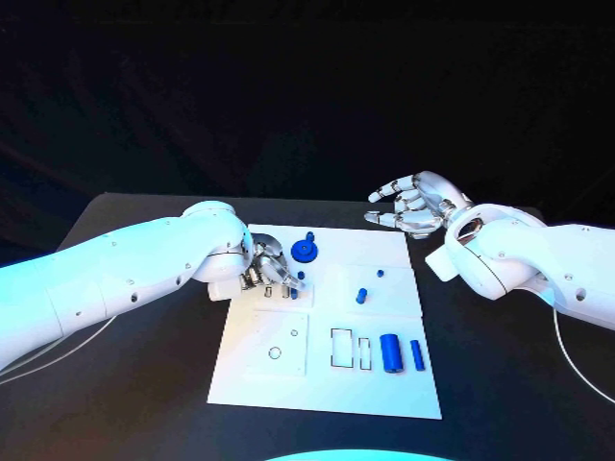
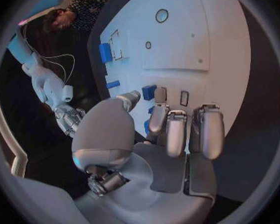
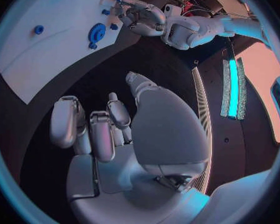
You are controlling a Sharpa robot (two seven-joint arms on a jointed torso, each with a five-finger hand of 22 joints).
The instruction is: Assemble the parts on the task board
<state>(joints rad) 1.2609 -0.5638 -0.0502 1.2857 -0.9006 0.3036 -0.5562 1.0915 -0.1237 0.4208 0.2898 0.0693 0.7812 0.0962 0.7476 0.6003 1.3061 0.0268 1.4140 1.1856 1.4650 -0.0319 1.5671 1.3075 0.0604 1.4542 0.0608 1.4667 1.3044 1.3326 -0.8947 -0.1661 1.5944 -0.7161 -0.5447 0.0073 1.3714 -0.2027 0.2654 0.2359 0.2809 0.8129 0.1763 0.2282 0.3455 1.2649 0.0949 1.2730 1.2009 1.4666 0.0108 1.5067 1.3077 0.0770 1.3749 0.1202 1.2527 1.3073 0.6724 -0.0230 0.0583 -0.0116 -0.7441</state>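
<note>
The white task board (image 1: 280,384) lies mid-table. My left hand (image 1: 269,269) is low over its far left part; in the left wrist view the thumb and a finger are parted above a small blue part (image 2: 149,91) beside a rectangular slot (image 2: 160,94). A blue wheel-shaped part (image 1: 305,250) stands just beyond that hand. Two small blue parts (image 1: 361,296) lie mid-board. A blue cylinder (image 1: 391,352) and a thinner blue pin (image 1: 417,354) lie at the near right. My right hand (image 1: 416,204) hovers off the board's far right corner, fingers loosely bent and holding nothing.
Rectangular cut-outs (image 1: 342,348) and a round hole (image 1: 276,352) mark the board's near half. Bare black table (image 1: 515,384) surrounds the board. A white cable (image 1: 585,370) trails under my right arm.
</note>
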